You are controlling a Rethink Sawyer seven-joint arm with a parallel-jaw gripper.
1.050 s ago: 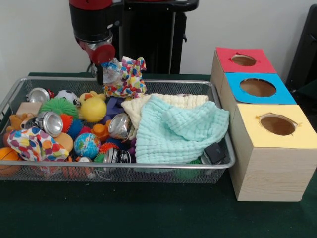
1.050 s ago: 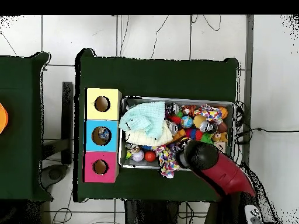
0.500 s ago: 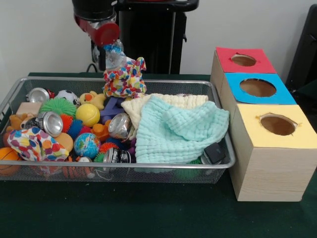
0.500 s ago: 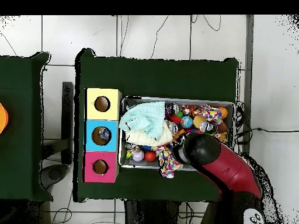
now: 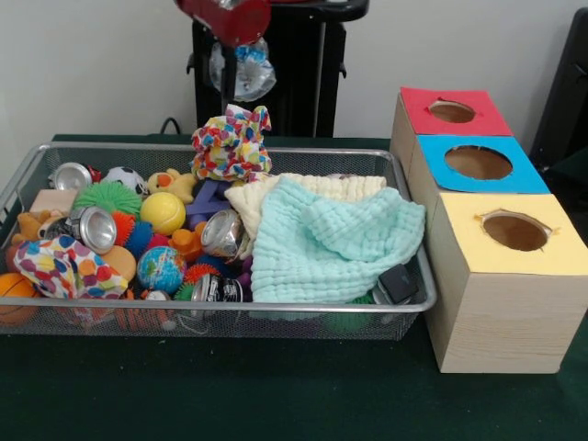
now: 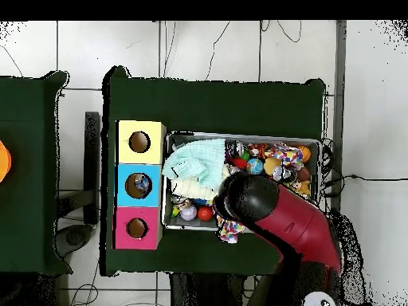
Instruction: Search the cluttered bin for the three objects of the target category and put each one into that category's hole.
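Dark green table (image 5: 276, 404) on white-tiled floor (image 6: 215, 48)

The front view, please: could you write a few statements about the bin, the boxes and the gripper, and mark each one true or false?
1. The gripper holds a crumpled clear item above the bin. True.
2. A mint cloth lies at the bin's end nearest the boxes. True.
3. The yellow box stands between the red and blue ones. False: the blue box is in the middle.
4. The yellow ball lies on the table outside the bin. False: it is in the bin.
5. The red box has a square hole. False: it is round.
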